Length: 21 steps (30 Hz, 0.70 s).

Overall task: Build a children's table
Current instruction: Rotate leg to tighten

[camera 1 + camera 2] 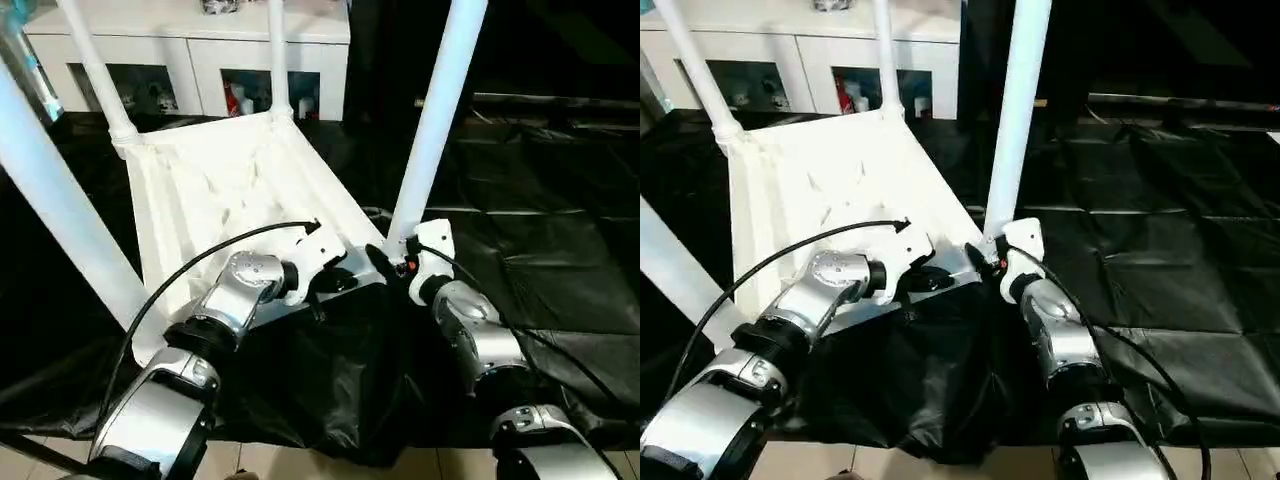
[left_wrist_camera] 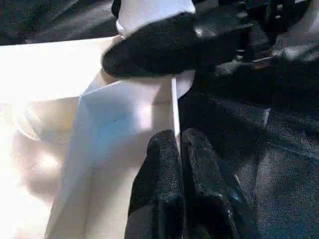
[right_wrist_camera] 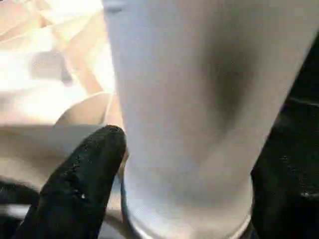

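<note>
Overhead, the tabletop (image 1: 230, 190) is seen upside down on black sheeting (image 1: 560, 250), white, rimmed and ribbed, with four white tapered legs (image 1: 437, 120) standing up from its corner sockets. The left jaws (image 1: 335, 283) lie at its near rim; the right jaws (image 1: 385, 262) flank the foot of the near right leg. A white cabinet (image 1: 190, 50) stands behind.

At the left wrist, the left jaws (image 2: 182, 169) are closed on the thin edge of the rim wall.

At the right wrist, one black finger (image 3: 82, 174) is beside the leg's base (image 3: 189, 124); the right jaws are partly open.
</note>
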{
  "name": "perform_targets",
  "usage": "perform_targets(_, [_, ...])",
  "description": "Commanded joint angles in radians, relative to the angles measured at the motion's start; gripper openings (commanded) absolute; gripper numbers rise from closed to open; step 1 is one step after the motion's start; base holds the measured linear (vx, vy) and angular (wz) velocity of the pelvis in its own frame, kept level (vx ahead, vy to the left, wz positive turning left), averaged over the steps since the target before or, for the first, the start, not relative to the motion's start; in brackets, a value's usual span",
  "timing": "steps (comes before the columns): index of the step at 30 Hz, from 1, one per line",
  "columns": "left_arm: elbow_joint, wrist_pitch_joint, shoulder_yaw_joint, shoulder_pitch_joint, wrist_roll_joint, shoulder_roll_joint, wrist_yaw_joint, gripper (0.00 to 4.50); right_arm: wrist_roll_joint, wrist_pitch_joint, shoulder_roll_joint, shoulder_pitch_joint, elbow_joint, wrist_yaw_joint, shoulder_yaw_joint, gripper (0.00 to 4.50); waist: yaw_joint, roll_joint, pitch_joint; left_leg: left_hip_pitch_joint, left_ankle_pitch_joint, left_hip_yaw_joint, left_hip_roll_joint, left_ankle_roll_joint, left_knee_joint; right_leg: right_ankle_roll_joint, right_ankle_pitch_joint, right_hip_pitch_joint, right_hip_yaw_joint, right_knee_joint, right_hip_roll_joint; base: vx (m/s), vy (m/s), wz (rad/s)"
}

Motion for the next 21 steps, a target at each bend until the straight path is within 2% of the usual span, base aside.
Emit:
perform_targets(1, [-0.025,-0.034,-0.010,0.005,-0.041,-0.036,-0.026,0.00,-0.002,0.005,0.036,0.003,0.010,0.107,0.094,3.80,0.000,-0.016,-0.053,0.006,-0.192,-0.030,0.055,0.052,-0.066,-0.151,-0.301,0.037,0.070,-0.097,-0.110,0.000,0.000,0.00])
perform_targets(3, [-0.060,-0.048,-0.016,0.032,-0.055,-0.001,-0.104,0.00,0.024,0.018,-0.032,0.015,-0.023,0.260,0.102,3.80,0.000,-0.017,-0.054,0.004,-0.181,-0.031,0.056,0.063,-0.065,-0.164,-0.259,0.041,0.069,-0.091,-0.109,0.000,0.000,0.00])
perform_targets(5, [-0.073,-0.062,-0.019,0.045,-0.059,0.018,-0.136,0.00,0.034,0.021,-0.073,0.027,-0.044,0.352,0.114,3.80,0.003,-0.018,-0.054,0.001,-0.163,-0.026,0.054,0.088,-0.061,-0.169,-0.223,0.042,0.069,-0.090,-0.106,0.000,0.000,0.00])
perform_targets(6, [-0.083,-0.068,-0.022,0.054,-0.063,0.030,-0.164,0.00,0.044,0.029,-0.099,0.036,-0.061,0.403,0.118,3.80,0.006,-0.017,-0.055,-0.001,-0.152,-0.027,0.055,0.093,-0.060,-0.169,-0.214,0.045,0.067,-0.087,-0.105,0.000,0.000,0.00])
perform_targets(9, [-0.132,-0.071,-0.036,0.086,-0.082,0.080,-0.276,0.00,0.071,0.043,-0.179,0.059,-0.105,0.552,0.118,3.80,0.010,-0.013,-0.056,0.000,-0.140,-0.026,0.060,0.101,-0.058,-0.178,-0.184,0.044,0.065,-0.082,-0.103,0.000,0.000,0.00])
perform_targets(11, [-0.155,-0.075,-0.047,0.098,-0.082,0.108,-0.324,0.00,0.090,0.050,-0.212,0.066,-0.122,0.616,0.113,3.80,0.008,-0.011,-0.056,0.000,-0.145,-0.025,0.060,0.099,-0.059,-0.187,-0.186,0.041,0.064,-0.082,-0.102,0.000,0.000,0.00])
perform_targets(12, [-0.163,-0.074,-0.049,0.102,-0.083,0.118,-0.342,0.00,0.098,0.053,-0.224,0.068,-0.130,0.642,0.113,3.80,0.010,-0.013,-0.057,0.002,-0.147,-0.026,0.060,0.095,-0.059,-0.187,-0.190,0.045,0.063,-0.083,-0.101,0.000,0.000,0.00])
perform_targets(14, [-0.179,-0.064,-0.048,0.107,-0.088,0.131,-0.364,0.00,0.106,0.055,-0.237,0.067,-0.134,0.674,0.112,3.80,0.010,-0.006,-0.057,0.001,-0.153,-0.026,0.062,0.094,-0.059,-0.196,-0.183,0.041,0.064,-0.081,-0.101,0.000,0.000,0.00])
perform_targets(16, [-0.193,-0.052,-0.043,0.111,-0.099,0.138,-0.386,0.00,0.115,0.057,-0.247,0.066,-0.134,0.696,0.108,3.80,0.011,-0.007,-0.058,0.003,-0.155,-0.026,0.063,0.089,-0.059,-0.202,-0.181,0.040,0.063,-0.081,-0.101,0.000,0.000,0.00])
perform_targets(17, [-0.194,-0.050,-0.043,0.111,-0.101,0.139,-0.389,0.00,0.116,0.057,-0.249,0.065,-0.133,0.699,0.108,3.80,0.013,-0.004,-0.060,0.002,-0.152,-0.026,0.063,0.084,-0.058,-0.207,-0.169,0.041,0.064,-0.080,-0.103,0.000,0.000,0.00])
perform_targets(18, [-0.199,-0.046,-0.041,0.112,-0.105,0.144,-0.399,0.00,0.116,0.060,-0.255,0.066,-0.133,0.714,0.109,3.80,0.013,-0.005,-0.060,0.002,-0.148,-0.027,0.064,0.083,-0.058,-0.210,-0.160,0.041,0.064,-0.078,-0.101,0.000,0.000,0.00])
perform_targets(20, [-0.202,-0.045,-0.040,0.113,-0.107,0.150,-0.410,0.00,0.112,0.057,-0.260,0.066,-0.129,0.731,0.116,3.80,0.016,0.004,-0.062,0.001,-0.138,-0.027,0.062,0.084,-0.056,-0.219,-0.122,0.042,0.063,-0.074,-0.100,0.000,0.000,0.00])
perform_targets(21, [-0.202,-0.045,-0.040,0.113,-0.107,0.150,-0.410,0.00,0.112,0.057,-0.260,0.066,-0.129,0.731,0.116,3.66,0.015,0.001,-0.061,0.001,-0.140,-0.026,0.062,0.085,-0.056,-0.220,-0.120,0.042,0.063,-0.075,-0.100,0.000,0.000,0.00])
